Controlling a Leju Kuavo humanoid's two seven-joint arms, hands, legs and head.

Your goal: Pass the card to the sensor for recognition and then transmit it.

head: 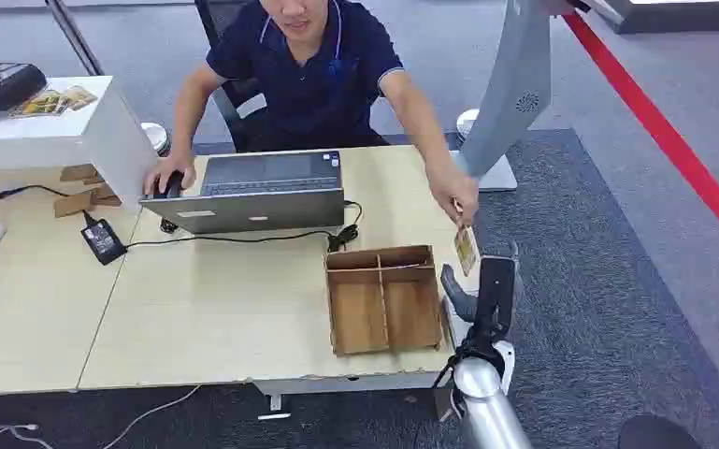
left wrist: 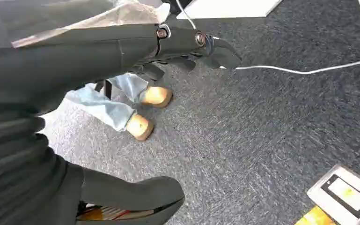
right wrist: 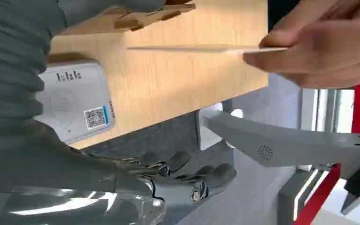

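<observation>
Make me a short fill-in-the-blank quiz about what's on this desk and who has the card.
1. The card is held by the ____, not the robot.
2. The wooden tray on the table holds ____.
3. The robot's right hand holds ____.
4. The person's other hand rests beside the ____.

Missing words: person; nothing; nothing; laptop

The room is bright, with soft, even light that seems to come from above. The pale wooden table shows only faint shadows, one beside the open grey laptop. The head view is a little soft and grainy. In the right wrist view, the person's hand and the thin pale card it holds are close and blurry, and white light glares near the red stripe at the edge. In the left wrist view, the dark grey robot hand is near and fuzzy, while the speckled grey carpet looks sharp.
</observation>
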